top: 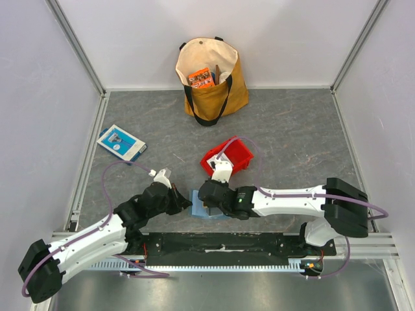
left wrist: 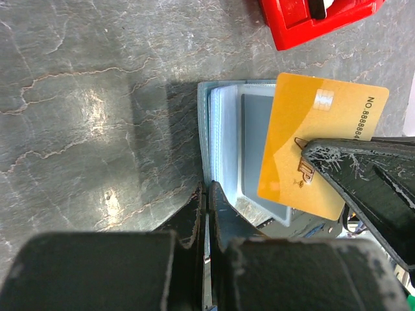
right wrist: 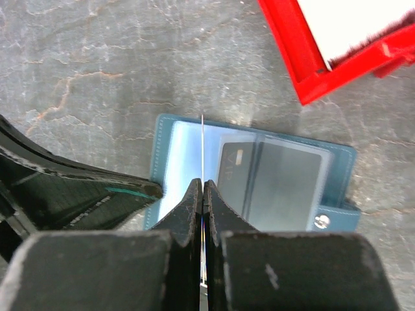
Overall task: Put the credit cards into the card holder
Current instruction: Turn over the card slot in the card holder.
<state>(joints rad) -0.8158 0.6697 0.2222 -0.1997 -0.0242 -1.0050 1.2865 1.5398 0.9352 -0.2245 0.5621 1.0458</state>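
From the top view we see only a bit of the blue card holder point(top: 200, 208). The left gripper point(top: 187, 203) and right gripper point(top: 205, 194) cover the rest. Both wrist views cut off the red bin point(top: 241, 153). The right wrist view shows the card point(right wrist: 202, 146) only as a thin line. In the left wrist view, the right gripper hides the end of its number. We can see an orange box in the bag point(top: 224, 97).

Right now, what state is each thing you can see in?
card holder: open flat, grey card pocketed.
gold card: held on edge over card holder.
right hand: shut on gold card.
left hand: shut on card holder's edge.
red bin: upright, something white inside.
tote bag: standing, open.
blue box: lying flat.
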